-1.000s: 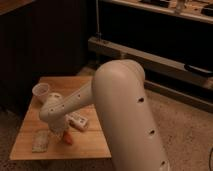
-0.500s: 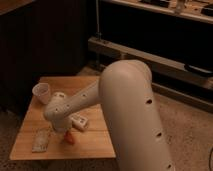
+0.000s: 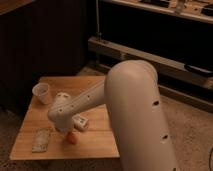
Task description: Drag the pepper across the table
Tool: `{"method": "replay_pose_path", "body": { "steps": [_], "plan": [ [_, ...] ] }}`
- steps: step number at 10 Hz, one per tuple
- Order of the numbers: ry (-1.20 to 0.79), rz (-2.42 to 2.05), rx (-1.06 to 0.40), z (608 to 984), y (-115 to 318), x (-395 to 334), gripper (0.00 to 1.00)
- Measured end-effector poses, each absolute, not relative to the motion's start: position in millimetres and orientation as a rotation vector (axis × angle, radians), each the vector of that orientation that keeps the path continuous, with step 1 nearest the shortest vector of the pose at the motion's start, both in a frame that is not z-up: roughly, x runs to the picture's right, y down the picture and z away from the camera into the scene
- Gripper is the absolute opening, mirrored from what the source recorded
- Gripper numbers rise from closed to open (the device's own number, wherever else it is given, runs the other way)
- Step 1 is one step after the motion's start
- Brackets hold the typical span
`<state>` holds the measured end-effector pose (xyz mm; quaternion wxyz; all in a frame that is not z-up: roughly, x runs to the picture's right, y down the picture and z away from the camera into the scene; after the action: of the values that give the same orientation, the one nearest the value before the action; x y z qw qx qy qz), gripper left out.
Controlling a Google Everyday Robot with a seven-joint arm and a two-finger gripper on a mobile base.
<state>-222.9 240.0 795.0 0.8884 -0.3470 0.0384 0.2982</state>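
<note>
One-arm robot seen from above and behind; its bulky white arm (image 3: 80,102) reaches from the right, down and left, over a small wooden plank surface (image 3: 97,145). The pincer (image 3: 68,131) is at the arm's low end, right over the pepper (image 3: 73,138) and seemingly touching it from the far-left side. The wrist hides it, so can't tell whether it's clenched, released or grasping anything.

The pepper is small and orange-red. It lies on the near half of the surface, a bit left of centre, close to the near edge.

Step in hand, as a judgement: contact w/ the pepper is made or nearly made, and the drag itself looks under way or about to start. The next move calls for keeping light downward pressure and sliding sideways w/o lifting, slowly enough that the glossy pepper doesn't roll out from under.

Edges and room:
- Near edge is close, so pulling nearer risks a drop.
- Left: a flat packet (image 3: 41,140) lies near the near-left corner, apart from the pepper.
- Just far-right of the pepper sits a small box (image 3: 80,122), nearly touching.
- A cup (image 3: 41,93) stands upright at the far-left, well apart.
- Most open room is to the right along the near strip, up to the right edge.
</note>
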Motion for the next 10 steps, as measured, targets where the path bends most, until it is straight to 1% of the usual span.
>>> {"method": "replay_pose_path", "body": {
  "steps": [10],
  "plan": [
    [0.055,0.643,-0.695,795,238,-204,0.1]
  ]
}}
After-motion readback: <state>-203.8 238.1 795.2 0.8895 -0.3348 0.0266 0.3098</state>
